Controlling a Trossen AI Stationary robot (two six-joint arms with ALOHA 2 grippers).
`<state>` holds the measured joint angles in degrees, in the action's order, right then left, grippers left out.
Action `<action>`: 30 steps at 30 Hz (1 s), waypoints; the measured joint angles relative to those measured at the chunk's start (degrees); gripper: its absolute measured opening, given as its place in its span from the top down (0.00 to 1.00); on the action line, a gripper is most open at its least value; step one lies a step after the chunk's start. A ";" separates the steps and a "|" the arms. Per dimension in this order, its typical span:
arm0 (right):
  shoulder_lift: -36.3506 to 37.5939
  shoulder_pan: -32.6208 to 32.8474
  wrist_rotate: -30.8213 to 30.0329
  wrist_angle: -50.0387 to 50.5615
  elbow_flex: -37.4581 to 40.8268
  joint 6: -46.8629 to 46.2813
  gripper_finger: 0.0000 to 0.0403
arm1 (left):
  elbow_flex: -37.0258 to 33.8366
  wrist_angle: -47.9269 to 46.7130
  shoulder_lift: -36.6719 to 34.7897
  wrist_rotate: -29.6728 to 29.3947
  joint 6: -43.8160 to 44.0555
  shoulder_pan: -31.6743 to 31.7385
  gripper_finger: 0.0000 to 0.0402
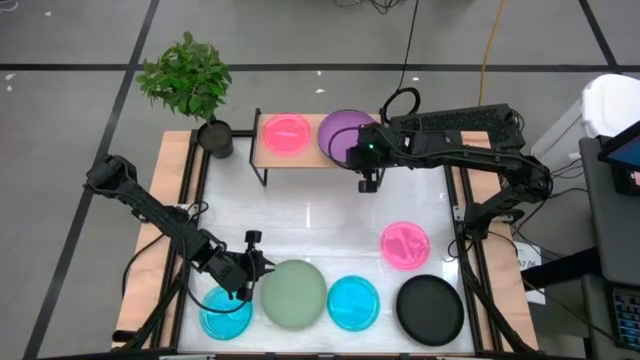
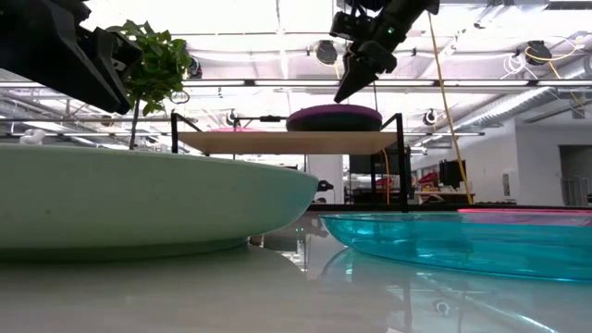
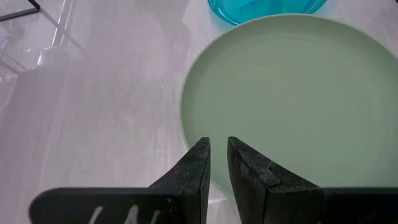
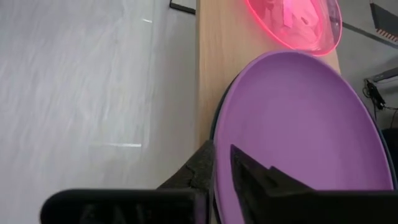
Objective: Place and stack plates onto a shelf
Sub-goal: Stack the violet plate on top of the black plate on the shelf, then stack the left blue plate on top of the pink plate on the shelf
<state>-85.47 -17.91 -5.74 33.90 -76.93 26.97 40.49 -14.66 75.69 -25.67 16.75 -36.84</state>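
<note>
The shelf (image 1: 300, 158) stands at the table's far side and bears a pink plate (image 1: 286, 131) and a purple plate (image 4: 298, 137). A dark rim (image 4: 216, 124) shows under the purple one. My right gripper (image 4: 219, 152) is narrowly open; its fingers stand on either side of the purple plate's near rim, and in the low view its tips (image 2: 340, 94) hang just above the plate. My left gripper (image 3: 217, 146), narrowly open with nothing between its fingers, hovers over the left rim of the sage green plate (image 1: 293, 293), which lies flat on the table.
Along the near edge lie two cyan plates (image 1: 225, 312) (image 1: 353, 302) and a black plate (image 1: 430, 308). A second pink plate (image 1: 405, 245) lies right of centre. A potted plant (image 1: 190, 80) stands at the shelf's left end. The table's middle shows bare white.
</note>
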 joint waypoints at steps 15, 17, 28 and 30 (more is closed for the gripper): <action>-0.02 1.16 -0.11 0.25 0.00 -1.38 0.93 | 0.00 0.00 0.01 0.02 0.03 -0.02 0.84; -0.02 1.16 -0.11 0.51 0.00 -1.39 0.96 | 0.00 0.00 -0.01 0.02 0.03 -0.02 0.84; 0.53 2.64 -0.09 0.22 0.04 -5.01 0.97 | 0.00 -0.01 0.02 0.06 0.40 -0.04 0.84; 1.44 4.33 -0.07 -0.82 0.04 -6.70 0.97 | 0.02 -0.05 0.00 0.40 0.52 -0.04 0.84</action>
<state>-84.03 -13.58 -5.80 33.08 -76.88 20.28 40.51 -14.71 75.69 -25.27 17.27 -36.88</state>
